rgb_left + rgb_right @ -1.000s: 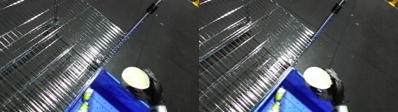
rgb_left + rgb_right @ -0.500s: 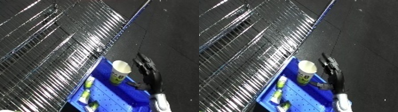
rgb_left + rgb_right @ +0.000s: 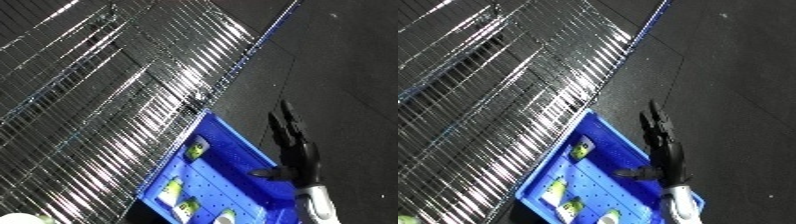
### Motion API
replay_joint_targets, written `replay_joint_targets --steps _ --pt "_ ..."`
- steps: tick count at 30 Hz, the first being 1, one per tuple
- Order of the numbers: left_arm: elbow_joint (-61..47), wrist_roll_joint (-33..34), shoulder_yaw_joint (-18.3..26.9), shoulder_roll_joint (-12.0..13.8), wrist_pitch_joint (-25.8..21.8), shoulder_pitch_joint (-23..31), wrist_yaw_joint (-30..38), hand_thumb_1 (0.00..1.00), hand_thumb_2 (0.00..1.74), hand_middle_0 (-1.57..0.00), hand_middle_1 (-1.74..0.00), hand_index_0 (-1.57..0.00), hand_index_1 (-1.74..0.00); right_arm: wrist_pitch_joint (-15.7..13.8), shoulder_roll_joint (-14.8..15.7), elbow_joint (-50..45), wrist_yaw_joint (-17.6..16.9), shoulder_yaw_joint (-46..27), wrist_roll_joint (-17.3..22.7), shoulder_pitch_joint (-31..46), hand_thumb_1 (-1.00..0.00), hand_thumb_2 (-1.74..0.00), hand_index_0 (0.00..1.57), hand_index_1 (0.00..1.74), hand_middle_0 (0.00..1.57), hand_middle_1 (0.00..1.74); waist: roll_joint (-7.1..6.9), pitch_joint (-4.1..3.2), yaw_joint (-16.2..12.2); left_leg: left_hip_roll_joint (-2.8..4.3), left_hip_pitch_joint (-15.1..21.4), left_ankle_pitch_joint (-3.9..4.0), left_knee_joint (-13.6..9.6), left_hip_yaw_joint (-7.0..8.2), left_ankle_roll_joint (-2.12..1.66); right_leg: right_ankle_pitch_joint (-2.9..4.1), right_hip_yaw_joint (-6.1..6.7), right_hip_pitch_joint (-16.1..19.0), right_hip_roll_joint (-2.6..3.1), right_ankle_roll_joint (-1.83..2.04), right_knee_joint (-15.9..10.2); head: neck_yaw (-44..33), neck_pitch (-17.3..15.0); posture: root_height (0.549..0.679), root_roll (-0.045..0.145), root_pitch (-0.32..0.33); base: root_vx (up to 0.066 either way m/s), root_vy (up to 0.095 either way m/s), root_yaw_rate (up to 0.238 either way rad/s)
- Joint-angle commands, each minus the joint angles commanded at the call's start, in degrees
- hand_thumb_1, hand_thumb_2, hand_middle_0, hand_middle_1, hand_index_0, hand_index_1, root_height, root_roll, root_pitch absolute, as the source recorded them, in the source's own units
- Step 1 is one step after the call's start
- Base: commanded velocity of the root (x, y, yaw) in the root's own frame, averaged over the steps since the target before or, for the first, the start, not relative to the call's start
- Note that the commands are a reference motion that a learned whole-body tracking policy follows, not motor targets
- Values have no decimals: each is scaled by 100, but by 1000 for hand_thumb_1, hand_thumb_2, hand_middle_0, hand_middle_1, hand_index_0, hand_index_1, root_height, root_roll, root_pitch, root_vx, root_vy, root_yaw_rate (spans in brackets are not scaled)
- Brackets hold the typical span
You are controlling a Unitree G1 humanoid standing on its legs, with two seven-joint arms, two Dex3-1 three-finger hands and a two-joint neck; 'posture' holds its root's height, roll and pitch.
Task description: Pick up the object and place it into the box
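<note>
A blue bin (image 3: 238, 146) lies beside the wire shelf, running toward the lower edge of the view. Inside it are several green-and-white containers: one near the far end (image 3: 197, 148), two (image 3: 171, 189) near the left wall, and a white-topped cup (image 3: 226, 216) at the lower edge. My right hand (image 3: 299, 148) is over the bin's right rim, open, with fingers straight and thumb stretched toward the bin. It holds nothing. My left hand is out of sight.
A shiny wire shelf (image 3: 115, 95) fills the left and upper part of the view, its blue-edged border (image 3: 258, 45) running diagonally. Dark floor (image 3: 346, 75) lies to the right. A pale object (image 3: 25, 219) shows in the lower left corner.
My right hand held the cup over the bin's edge a second ago; now it is open and the cup is gone from it. The camera has also shifted.
</note>
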Motion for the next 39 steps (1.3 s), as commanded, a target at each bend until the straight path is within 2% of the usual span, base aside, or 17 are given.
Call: replay_joint_targets --steps 4,8,14,21,26,31,35,39 --pt "-85 33 -37 -3 68 7 50 1000 1740 -1570 -1740 -1570 -1740 397 53 -541 165 290 -298 -141 0 0 0 0 0 0 -50 0 115 -4 -13 76 -73 -80 -23 -16 -53 31 1 -11 -20 -300 -4 643 98 76 -9 -55 125" --pt "-123 93 -109 -3 135 -42 115 1000 1740 -1570 -1740 -1570 -1740 797 -38 -913 379 581 -519 -432 0 0 0 0 0 0 -116 0 274 -21 -56 157 -122 -193 -46 -30 -128 49 0 -30 -14 -644 -94 642 98 73 -20 -68 159" --pt "-20 68 -147 43 229 -147 73 1000 1740 -1570 -1740 -1570 -1740 1231 -209 -1002 530 943 -879 -998 0 0 0 0 0 0 -226 0 552 -18 -166 266 -18 -380 -104 -67 -280 104 -75 -63 47 -1226 -232 642 97 60 -5 -72 170" --pt "38 102 -177 120 403 -208 11 1000 1740 -1570 -1740 -1570 -1740 1583 -130 -946 604 1322 -985 -1355 0 0 0 0 0 0 -367 0 876 -46 -268 354 74 -600 -116 -135 -457 172 -132 -90 194 -2165 -134 640 88 44 15 -95 214" --pt "68 158 -242 231 486 -273 -16 1000 1740 -1570 -1740 -1570 -1740 1665 7 -850 527 1650 -1011 -1606 0 0 0 0 0 0 -464 0 1131 -91 -437 393 173 -767 -99 -134 -600 133 -152 -81 310 -2876 13 637 79 42 14 -107 181" --pt "79 189 -325 320 563 -353 -28 1000 1740 -1570 -1740 -1570 -1740 1715 154 -710 639 1909 -948 -1843 0 0 0 0 0 0 -500 0 1326 -155 -613 431 257 -899 -89 -144 -717 31 -160 -61 445 -3539 172 634 71 46 22 -70 151" --pt "73 209 -380 350 590 -393 -43 1000 1740 -1570 -1740 -1570 -1740 1748 268 -617 744 2051 -897 -1955 0 0 0 0 0 0 -521 0 1436 -164 -726 486 277 -963 -92 -142 -796 -52 -176 -38 513 -3875 178 633 65 54 25 -35 134" --pt "68 249 -418 360 617 -408 -94 1000 1740 -1570 -1740 -1570 -1740 1748 366 -548 857 2140 -883 -1957 0 0 0 0 0 0 -541 0 1513 -158 -790 539 259 -997 -108 -130 -867 -94 -220 -6 527 -4090 142 632 62 59 29 -25 153"
